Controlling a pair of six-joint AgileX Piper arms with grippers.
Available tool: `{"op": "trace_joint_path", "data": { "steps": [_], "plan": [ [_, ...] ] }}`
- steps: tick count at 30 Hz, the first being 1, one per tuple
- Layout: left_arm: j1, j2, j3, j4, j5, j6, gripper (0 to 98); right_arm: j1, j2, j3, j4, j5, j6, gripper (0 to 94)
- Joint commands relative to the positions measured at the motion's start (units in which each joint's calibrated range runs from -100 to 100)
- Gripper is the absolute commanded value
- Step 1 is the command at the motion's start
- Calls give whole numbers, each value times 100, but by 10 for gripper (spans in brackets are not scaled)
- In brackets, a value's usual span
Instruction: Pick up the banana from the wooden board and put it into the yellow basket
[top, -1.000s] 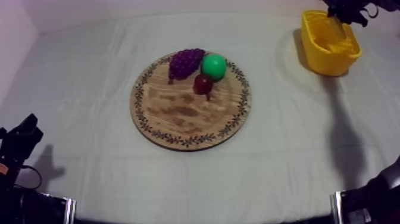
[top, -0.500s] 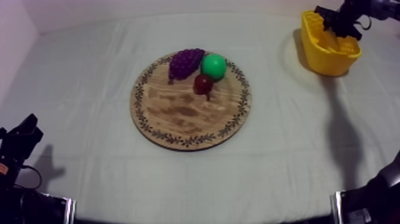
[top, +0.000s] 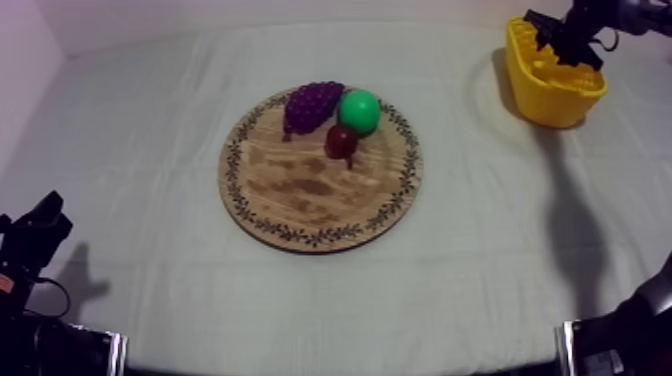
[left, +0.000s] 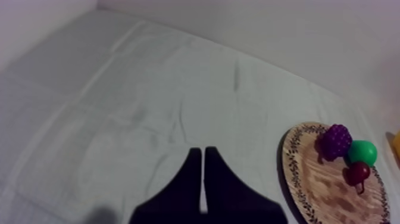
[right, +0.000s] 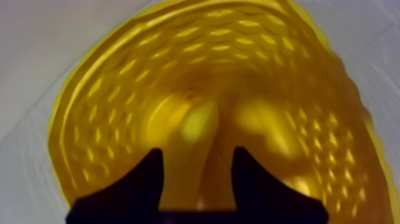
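Note:
The yellow basket (top: 553, 97) stands at the table's far right. My right gripper (top: 562, 42) reaches down into it from above. In the right wrist view the black fingers (right: 153, 173) are half open with nothing held between them, low inside the basket's (right: 113, 95) dimpled walls. The round wooden board (top: 300, 195) lies mid-table with a bunch of grapes (top: 312, 103), a green round fruit (top: 359, 110) and a small red fruit (top: 341, 141) at its far edge. My left gripper (left: 204, 179) rests shut as a narrow wedge at the near left (top: 40, 225), well away from the board (left: 315, 190).
The grey-white cloth wrinkles a little left of the board. The basket sits close to the table's right rear corner, with a back wall just behind it. Open cloth lies between board and basket.
My right gripper has come down from above the basket's rim into the basket. The left arm and the fruit on the board have stayed put.

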Motion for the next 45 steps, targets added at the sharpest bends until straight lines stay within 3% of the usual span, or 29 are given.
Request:
{"op": "trace_joint_path", "data": {
  "steps": [1,7,10,12,18,21,25,32,37,45],
  "plan": [
    [-3,-3,3,-1,2,-2,1,-7,-213,223,94,-71,-123,225],
    [-3,-3,3,-1,2,-1,1,-58,-1330,1471,720,-345,-785,37],
    [-3,-3,3,-1,2,2,1,-15,-2151,2313,764,-612,-754,14],
    [-3,-3,3,-1,2,2,1,46,-2748,2889,526,-787,-455,8],
    [-3,-3,3,-1,2,3,1,177,-4611,4614,-535,-1179,763,3],
    [-3,-3,3,-1,2,1,1,122,-5528,5467,-835,-1262,1136,3],
    [-3,-3,3,-1,2,-1,1,6,-6650,6568,-1056,-1391,1433,3],
    [-3,-3,3,-1,2,2,1,-322,-8727,8412,-1109,-1413,1577,2],
    [-3,-3,3,-1,2,3,1,-584,-10271,9462,-1170,-1075,1725,2],
    [-3,-3,3,-1,2,0,1,-623,-11783,9896,-1758,-265,2359,2]
  ]
}}
